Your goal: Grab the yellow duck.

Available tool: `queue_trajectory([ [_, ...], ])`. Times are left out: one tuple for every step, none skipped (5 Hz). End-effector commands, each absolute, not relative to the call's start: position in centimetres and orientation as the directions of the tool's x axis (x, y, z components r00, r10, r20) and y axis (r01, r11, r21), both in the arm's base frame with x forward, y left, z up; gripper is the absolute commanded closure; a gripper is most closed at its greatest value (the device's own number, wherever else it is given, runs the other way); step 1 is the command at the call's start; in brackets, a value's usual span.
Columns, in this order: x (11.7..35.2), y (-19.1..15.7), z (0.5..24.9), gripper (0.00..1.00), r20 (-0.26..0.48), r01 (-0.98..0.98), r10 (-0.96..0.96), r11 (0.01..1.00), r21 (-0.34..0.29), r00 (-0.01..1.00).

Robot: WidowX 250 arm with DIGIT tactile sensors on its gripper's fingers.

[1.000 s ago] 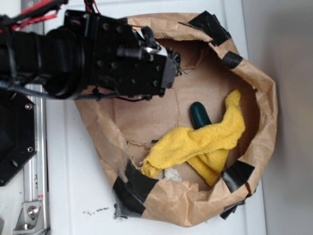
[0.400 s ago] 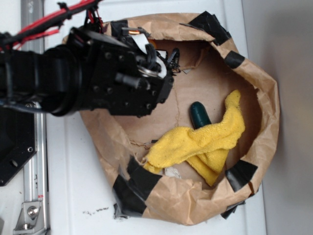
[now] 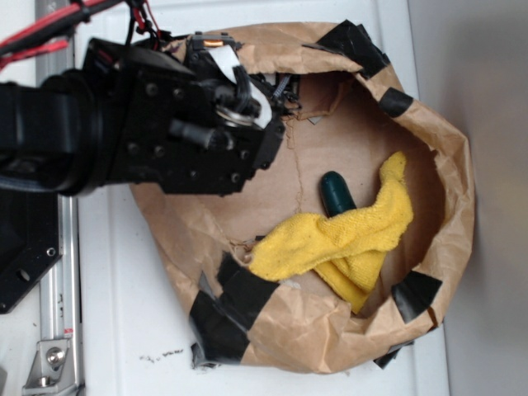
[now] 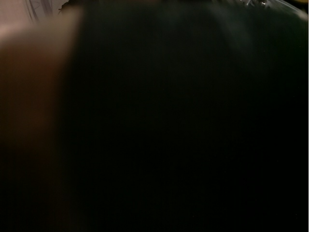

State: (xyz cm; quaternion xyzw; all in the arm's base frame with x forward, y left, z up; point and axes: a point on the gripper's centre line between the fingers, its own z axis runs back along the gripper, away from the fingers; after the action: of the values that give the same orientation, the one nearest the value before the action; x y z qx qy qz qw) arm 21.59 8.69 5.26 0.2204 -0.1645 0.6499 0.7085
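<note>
The yellow duck does not show in either view. My gripper (image 3: 276, 89) reaches into the upper left corner of the brown paper bag (image 3: 450, 177), close against its wall. Its jaws are hidden by the black wrist body (image 3: 177, 124), so I cannot tell whether they are open or shut, or whether they hold anything. A small orange glint (image 3: 214, 41) shows at the top of the wrist; I cannot tell what it is. The wrist view is almost wholly dark, with only a blurred brown band (image 4: 34, 96) on its left.
A big yellow terry towel (image 3: 346, 239) lies in the lower right of the bag, partly over a dark green rounded object (image 3: 337, 194). Black tape patches (image 3: 227, 309) sit on the bag's rim. The bag rests on a white table (image 3: 124, 297). A metal rail (image 3: 54, 346) runs down the left.
The arm has shifted left and a little up, tilting towards the bag's upper left corner. The bag's lower rim has shifted, with the tape patches moved slightly.
</note>
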Motion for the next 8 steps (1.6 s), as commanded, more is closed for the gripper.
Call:
queue_trajectory([
  [21.0,11.6,4.1,0.00,0.524,-0.991,0.852,-0.078,0.107,-0.010],
  [22.1,11.9,2.6,0.00,0.499,-0.993,0.866,-0.047,0.112,0.015],
  [24.4,10.3,1.8,0.00,0.449,-0.991,0.887,0.063,0.118,0.110],
  [24.9,8.9,2.7,0.00,0.468,-0.991,0.874,0.099,0.094,0.132],
  [24.5,7.4,3.1,0.00,0.494,-0.987,0.854,0.141,0.080,0.162],
  [24.2,7.2,3.0,0.00,0.504,-0.986,0.848,0.146,0.081,0.167],
  [24.2,7.4,2.9,0.00,0.512,-0.987,0.844,0.141,0.081,0.162],
  [24.2,8.4,3.2,0.00,0.534,-0.990,0.833,0.115,0.085,0.143],
])
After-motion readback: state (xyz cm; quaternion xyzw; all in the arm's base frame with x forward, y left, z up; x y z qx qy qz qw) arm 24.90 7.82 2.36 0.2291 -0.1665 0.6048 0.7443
